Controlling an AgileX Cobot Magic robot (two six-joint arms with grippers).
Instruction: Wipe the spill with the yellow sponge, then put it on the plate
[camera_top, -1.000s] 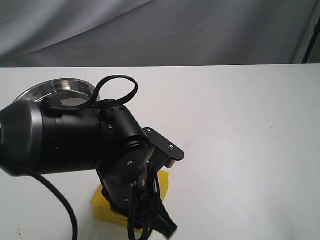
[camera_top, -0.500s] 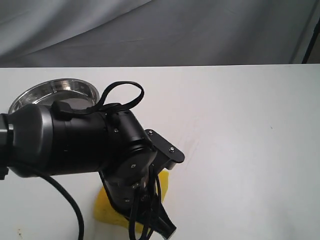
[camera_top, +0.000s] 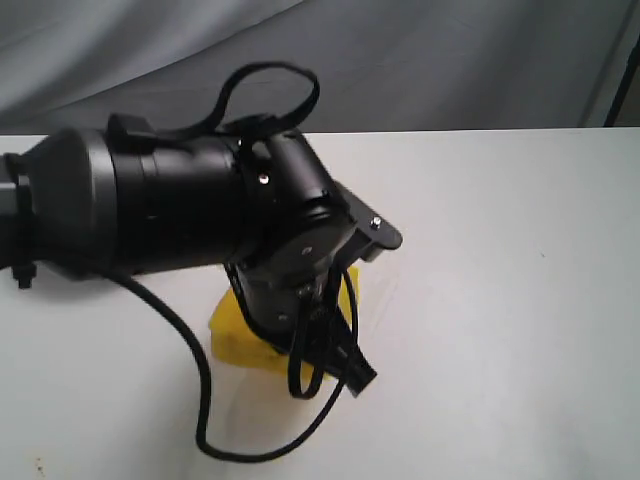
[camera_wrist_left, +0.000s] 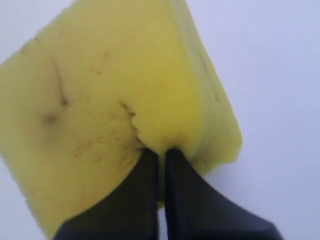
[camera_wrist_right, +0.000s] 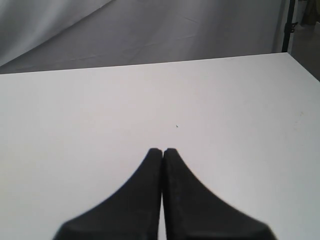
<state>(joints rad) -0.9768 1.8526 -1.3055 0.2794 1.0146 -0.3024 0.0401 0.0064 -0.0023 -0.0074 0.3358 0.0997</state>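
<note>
Setting: robotics lab test bench rather than a home or kitchen. Evidence: plain white table (camera_top: 500, 300) as work surface; wrinkled grey cloth backdrop (camera_top: 450, 60) hung behind its far edge; black stand pole (camera_top: 625, 95) at the right margin, against the cloth; black robot arm (camera_top: 170, 205) with a loose cable (camera_top: 200, 400) looping over the table. Household item in view: yellow sponge (camera_top: 235, 335)
</note>
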